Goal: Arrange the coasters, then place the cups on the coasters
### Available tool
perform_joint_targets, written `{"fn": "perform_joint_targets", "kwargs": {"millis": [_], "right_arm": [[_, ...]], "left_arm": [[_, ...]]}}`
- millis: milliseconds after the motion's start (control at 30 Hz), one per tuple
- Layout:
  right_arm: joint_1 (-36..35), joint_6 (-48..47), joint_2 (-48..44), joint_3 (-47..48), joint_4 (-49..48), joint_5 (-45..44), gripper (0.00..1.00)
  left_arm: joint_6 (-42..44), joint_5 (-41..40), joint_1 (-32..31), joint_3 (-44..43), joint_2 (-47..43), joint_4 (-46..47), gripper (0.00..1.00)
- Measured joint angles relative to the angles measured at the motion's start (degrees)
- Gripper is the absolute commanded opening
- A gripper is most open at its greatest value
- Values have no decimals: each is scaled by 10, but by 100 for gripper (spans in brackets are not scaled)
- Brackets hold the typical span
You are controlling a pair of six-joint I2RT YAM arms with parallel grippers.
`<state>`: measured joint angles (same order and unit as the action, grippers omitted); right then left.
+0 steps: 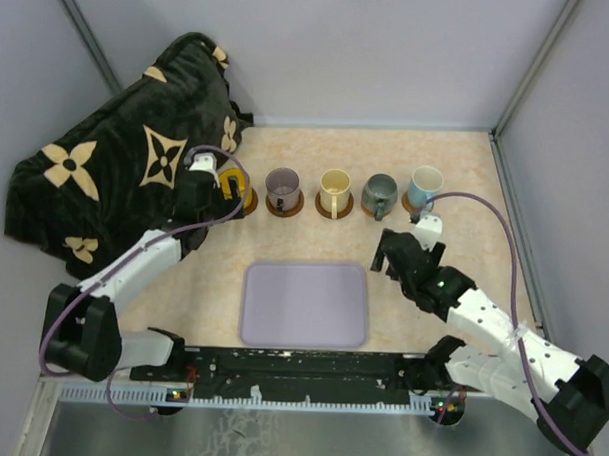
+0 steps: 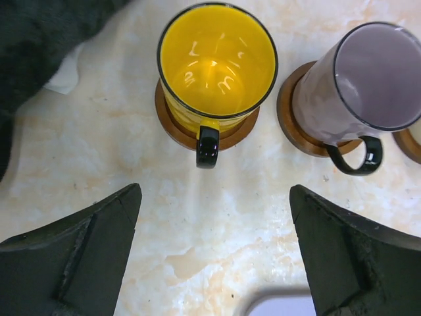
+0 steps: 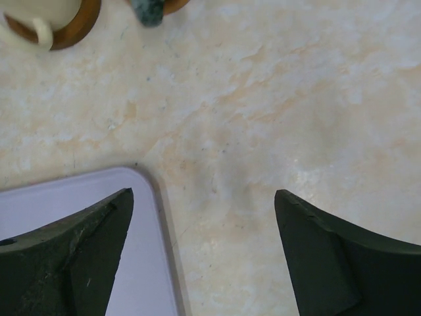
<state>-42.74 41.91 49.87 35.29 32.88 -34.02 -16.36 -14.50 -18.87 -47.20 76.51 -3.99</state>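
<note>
Just beyond the left gripper point(image 2: 215, 197) stands the yellow cup point(image 2: 217, 62).

Left gripper point(image 2: 215, 192), right gripper point(image 3: 203, 193) — both agape

Yellow cup point(image 1: 249, 197): in the top view, partly hidden behind the left gripper.
Cream cup point(image 3: 39, 8): in the right wrist view, cut by the top edge; only the base and handle show.
Grey-green cup point(image 3: 150, 10): in the right wrist view, only a handle stub shows at the top edge.
Third coaster point(image 2: 409, 143): in the left wrist view, cut by the right edge.
Lavender tray point(image 2: 279, 305): in the left wrist view, only a corner shows at the bottom edge.
</note>
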Motion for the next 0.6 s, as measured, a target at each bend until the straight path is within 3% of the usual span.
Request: {"fn": "perform_joint_targets", "kwargs": {"millis": [433,600], "right_arm": [[273,-66,-60,24,6,7,99],[333,-59,-122,24,26,3,99]], "left_arm": [[-10,-70,1,11,-222,-145,100],[-17,-102,3,8,-286,-221,100]]}}
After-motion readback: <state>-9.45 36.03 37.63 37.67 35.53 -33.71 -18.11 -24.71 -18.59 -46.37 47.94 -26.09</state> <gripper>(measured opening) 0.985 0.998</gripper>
